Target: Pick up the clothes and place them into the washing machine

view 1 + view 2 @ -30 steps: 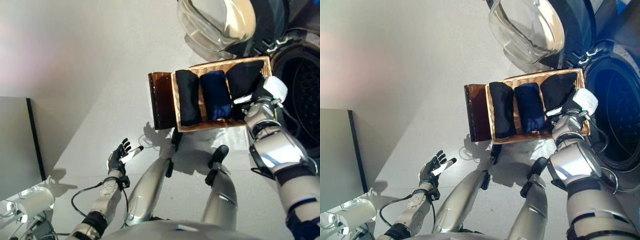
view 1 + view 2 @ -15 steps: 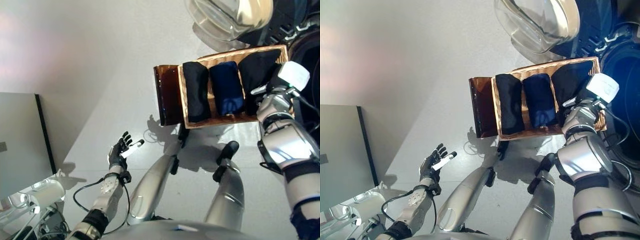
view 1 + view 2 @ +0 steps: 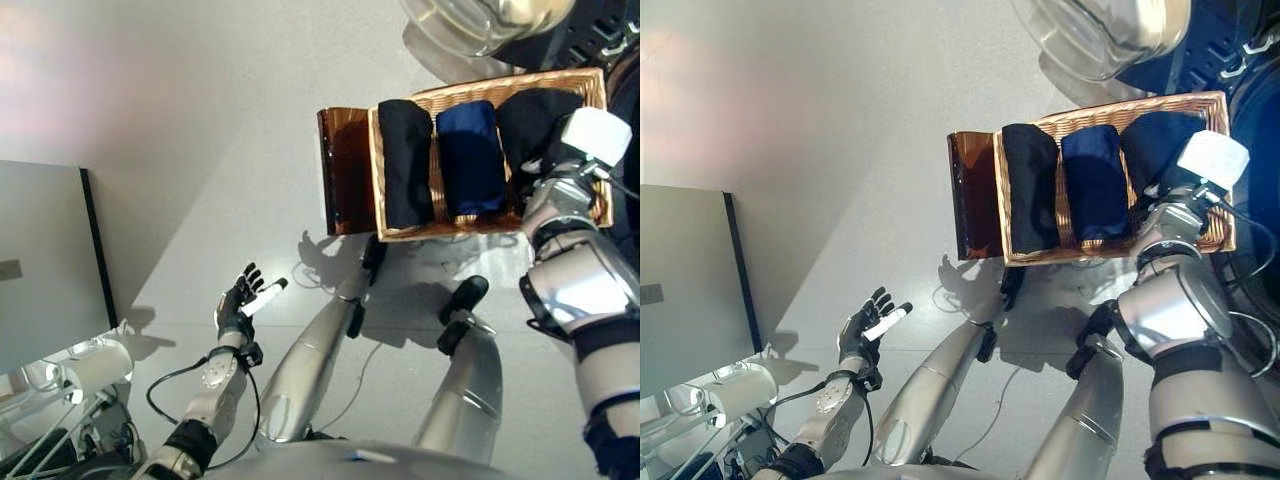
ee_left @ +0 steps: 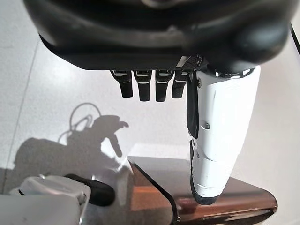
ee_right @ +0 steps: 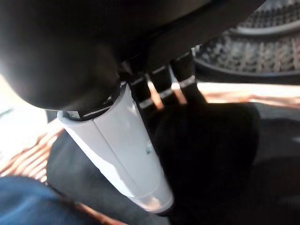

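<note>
A wicker basket (image 3: 590, 85) on a low brown stand holds three rolled clothes: a black one (image 3: 405, 165), a blue one (image 3: 472, 158) and another black one (image 3: 530, 115) at the right end. My right hand (image 5: 126, 150) reaches down into the basket over that right black roll (image 5: 211, 150). Its white-covered thumb is straight, and its fingers (image 5: 159, 86) point down onto the cloth, starting to close round it. My left hand (image 3: 238, 305) hangs open over the floor at the lower left, holding nothing. The washing machine's drum (image 5: 262, 28) lies just beyond the basket.
The machine's round glass door (image 3: 490, 15) stands open above the basket. The dark brown stand sticks out at the basket's left end. A grey cabinet (image 3: 45, 260) and a white cylinder (image 3: 95, 370) are at the far left.
The camera has shifted, so the basket sits higher and further right in the picture. My right hand stays over the right black roll, and the left hand keeps its open pose.
</note>
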Controlling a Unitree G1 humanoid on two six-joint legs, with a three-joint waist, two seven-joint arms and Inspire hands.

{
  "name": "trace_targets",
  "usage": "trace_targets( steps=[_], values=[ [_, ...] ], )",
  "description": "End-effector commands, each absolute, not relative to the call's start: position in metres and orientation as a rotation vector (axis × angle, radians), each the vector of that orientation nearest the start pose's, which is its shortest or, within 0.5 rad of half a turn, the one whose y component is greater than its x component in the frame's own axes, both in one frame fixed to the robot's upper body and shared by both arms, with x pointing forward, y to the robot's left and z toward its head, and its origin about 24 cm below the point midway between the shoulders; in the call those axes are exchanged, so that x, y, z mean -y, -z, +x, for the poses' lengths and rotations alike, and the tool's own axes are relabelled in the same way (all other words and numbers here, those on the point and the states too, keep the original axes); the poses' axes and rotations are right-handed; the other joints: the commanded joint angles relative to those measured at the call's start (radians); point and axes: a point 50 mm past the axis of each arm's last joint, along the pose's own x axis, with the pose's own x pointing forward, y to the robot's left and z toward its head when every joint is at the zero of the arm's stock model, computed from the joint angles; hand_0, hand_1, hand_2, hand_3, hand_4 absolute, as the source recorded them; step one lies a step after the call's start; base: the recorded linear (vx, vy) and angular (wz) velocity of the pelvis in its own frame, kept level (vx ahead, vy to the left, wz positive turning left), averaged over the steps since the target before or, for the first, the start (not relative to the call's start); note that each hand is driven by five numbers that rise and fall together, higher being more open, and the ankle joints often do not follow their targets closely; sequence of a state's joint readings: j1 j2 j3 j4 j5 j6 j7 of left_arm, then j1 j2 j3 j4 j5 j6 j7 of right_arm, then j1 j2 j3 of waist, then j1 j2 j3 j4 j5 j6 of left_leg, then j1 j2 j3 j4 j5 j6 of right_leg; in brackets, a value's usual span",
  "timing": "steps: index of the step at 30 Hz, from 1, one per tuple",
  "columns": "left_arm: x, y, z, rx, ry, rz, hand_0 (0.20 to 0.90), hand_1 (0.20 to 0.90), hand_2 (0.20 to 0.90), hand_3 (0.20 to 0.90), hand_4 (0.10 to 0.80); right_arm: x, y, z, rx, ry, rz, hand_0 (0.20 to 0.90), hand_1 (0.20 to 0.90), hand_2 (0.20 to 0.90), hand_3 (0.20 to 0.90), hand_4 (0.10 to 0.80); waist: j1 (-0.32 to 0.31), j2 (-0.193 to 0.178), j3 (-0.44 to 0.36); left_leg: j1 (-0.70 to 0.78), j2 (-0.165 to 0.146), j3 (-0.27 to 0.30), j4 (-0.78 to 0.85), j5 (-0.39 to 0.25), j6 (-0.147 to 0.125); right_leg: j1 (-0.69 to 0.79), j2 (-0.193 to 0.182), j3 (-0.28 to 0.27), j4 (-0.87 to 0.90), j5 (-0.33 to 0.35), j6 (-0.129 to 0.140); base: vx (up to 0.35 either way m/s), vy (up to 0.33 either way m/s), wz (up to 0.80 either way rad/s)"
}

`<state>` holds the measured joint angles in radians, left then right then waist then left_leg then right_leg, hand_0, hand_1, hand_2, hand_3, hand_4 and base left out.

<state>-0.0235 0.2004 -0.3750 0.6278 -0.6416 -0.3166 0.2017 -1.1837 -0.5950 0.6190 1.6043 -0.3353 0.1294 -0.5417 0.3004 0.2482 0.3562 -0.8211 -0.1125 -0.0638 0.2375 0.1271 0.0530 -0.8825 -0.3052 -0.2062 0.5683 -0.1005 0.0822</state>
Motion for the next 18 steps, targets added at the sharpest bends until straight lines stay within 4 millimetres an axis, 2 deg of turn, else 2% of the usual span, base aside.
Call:
trace_targets(
  steps=[1,9,18],
  values=[
    [-0.186,0.071,0.208,-0.364,-0.277,-0.263,0.900,0.900,0.900,0.900,0.800,0.312,-0.178,0.384,-0.211,0.684,-1.437,0.200,0.200,0.200,0.200,0.300,0.015,0.040,0.039,-0.052,-0.021,0.026,0.096,-0.103,-0.066,0.156,0.036,0.010,-0.103,0.007,-0.002,0.000,0.000,0.00],
    [-0.194,0.074,0.209,-0.379,-0.317,-0.248,0.900,0.900,0.900,0.900,0.800,0.311,-0.178,0.384,-0.209,0.711,-1.356,0.200,0.200,0.200,0.200,0.300,-0.008,0.031,0.037,0.003,-0.015,0.034,0.066,-0.094,-0.071,0.195,0.040,0.021,-0.116,0.004,-0.004,-0.011,0.015,0.00],
    [-0.203,0.086,0.197,-0.444,-0.363,-0.222,0.900,0.900,0.900,0.900,0.800,0.317,-0.183,0.382,-0.184,0.769,-1.255,0.200,0.200,0.200,0.200,0.300,-0.045,-0.014,0.016,0.113,0.010,0.053,0.004,-0.083,-0.070,0.301,0.062,0.026,-0.210,0.043,0.002,-0.013,0.002,-0.17]
  ],
)
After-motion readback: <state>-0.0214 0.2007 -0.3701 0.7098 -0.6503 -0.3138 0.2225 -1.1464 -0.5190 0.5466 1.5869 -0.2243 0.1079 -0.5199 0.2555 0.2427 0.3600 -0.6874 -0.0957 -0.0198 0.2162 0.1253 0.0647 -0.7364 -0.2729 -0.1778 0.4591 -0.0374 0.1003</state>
